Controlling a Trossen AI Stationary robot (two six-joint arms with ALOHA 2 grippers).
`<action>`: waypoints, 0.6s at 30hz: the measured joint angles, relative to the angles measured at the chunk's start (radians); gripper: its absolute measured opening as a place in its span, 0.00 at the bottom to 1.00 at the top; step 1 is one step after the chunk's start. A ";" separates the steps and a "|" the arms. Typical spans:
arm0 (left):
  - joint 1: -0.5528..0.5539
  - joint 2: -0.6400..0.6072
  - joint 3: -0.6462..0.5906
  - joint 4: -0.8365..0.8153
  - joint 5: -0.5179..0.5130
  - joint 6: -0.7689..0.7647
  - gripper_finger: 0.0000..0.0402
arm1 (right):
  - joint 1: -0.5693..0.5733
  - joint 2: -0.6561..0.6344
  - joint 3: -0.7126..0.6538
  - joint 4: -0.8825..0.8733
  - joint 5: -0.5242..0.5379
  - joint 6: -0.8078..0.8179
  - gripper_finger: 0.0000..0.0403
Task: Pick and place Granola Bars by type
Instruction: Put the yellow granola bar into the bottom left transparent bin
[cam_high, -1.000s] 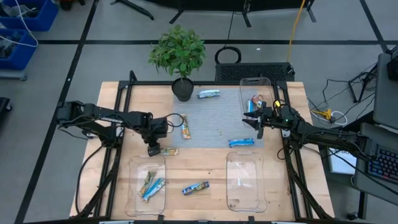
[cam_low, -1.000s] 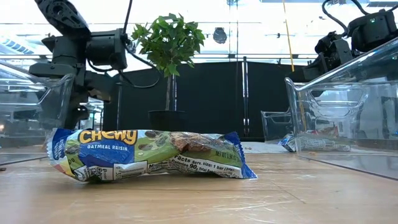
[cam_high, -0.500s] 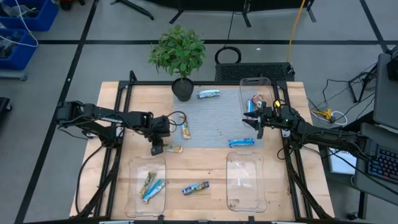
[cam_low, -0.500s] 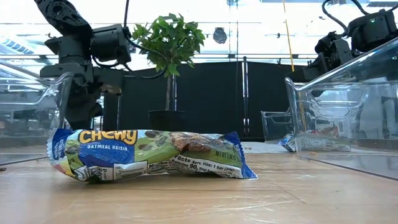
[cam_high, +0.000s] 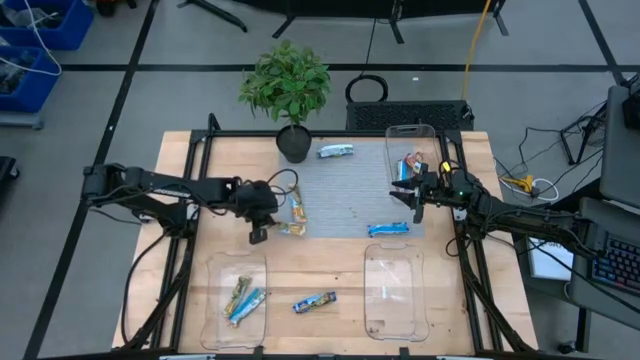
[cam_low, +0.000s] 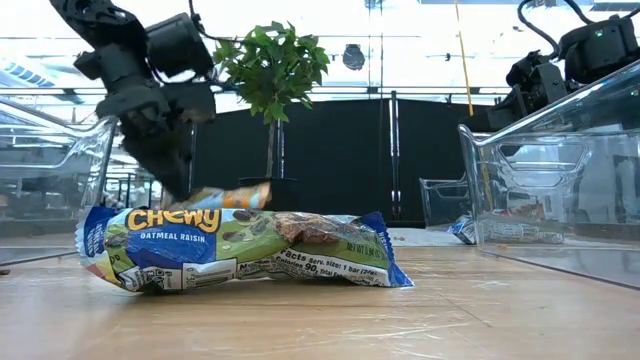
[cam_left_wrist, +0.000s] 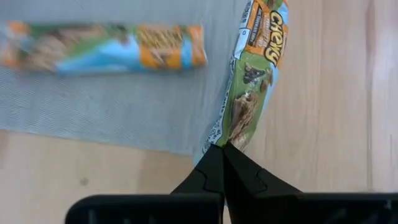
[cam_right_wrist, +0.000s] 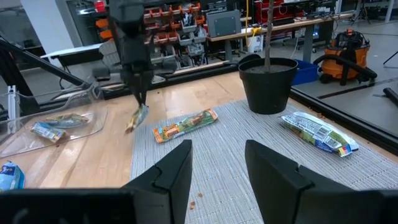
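Note:
My left gripper (cam_high: 270, 233) is shut on one end of a green and orange granola bar (cam_high: 292, 228) at the grey mat's near left corner. The right wrist view shows this bar (cam_right_wrist: 137, 118) under the fingers. A second orange bar (cam_high: 298, 208) lies flat on the mat (cam_high: 350, 190) just beyond it. More bars lie loose: one far on the mat (cam_high: 336, 151), a blue one (cam_high: 388, 229) at the mat's near right, and one near the front edge (cam_high: 314, 301). My right gripper (cam_high: 412, 195) waits open by the far right tray. My left gripper pinches the bar's crimped end (cam_left_wrist: 219, 142) between its two shut fingertips (cam_left_wrist: 208, 171). The fingers slant down from the table's left, in line with the bar's length. The bar hangs slanted below them, its free end (cam_right_wrist: 129, 129) low over the wood.
A clear tray at the near left (cam_high: 212, 300) holds two bars. A clear tray at the far right (cam_high: 432, 135) holds some more. A third clear tray (cam_high: 393, 290) stands at the near right. A potted plant (cam_high: 290, 90) stands at the mat's far edge.
My left gripper has shut on the end of the bar that lay on the wood. It has risen, tipped its fingers up from pointing steeply down, and swung toward the mat. The bar has come up off the table and shifted right, toward the orange bar.

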 joint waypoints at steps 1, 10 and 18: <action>0.000 -0.018 0.000 0.001 -0.012 0.000 0.00 | 0.000 0.000 0.000 -0.003 0.000 0.000 0.35; 0.000 -0.252 0.000 0.022 -0.076 0.046 0.00 | 0.000 0.000 0.000 -0.022 0.001 0.000 0.35; -0.028 -0.505 -0.104 0.189 -0.108 0.096 0.00 | 0.000 0.000 0.000 -0.048 0.001 -0.001 0.35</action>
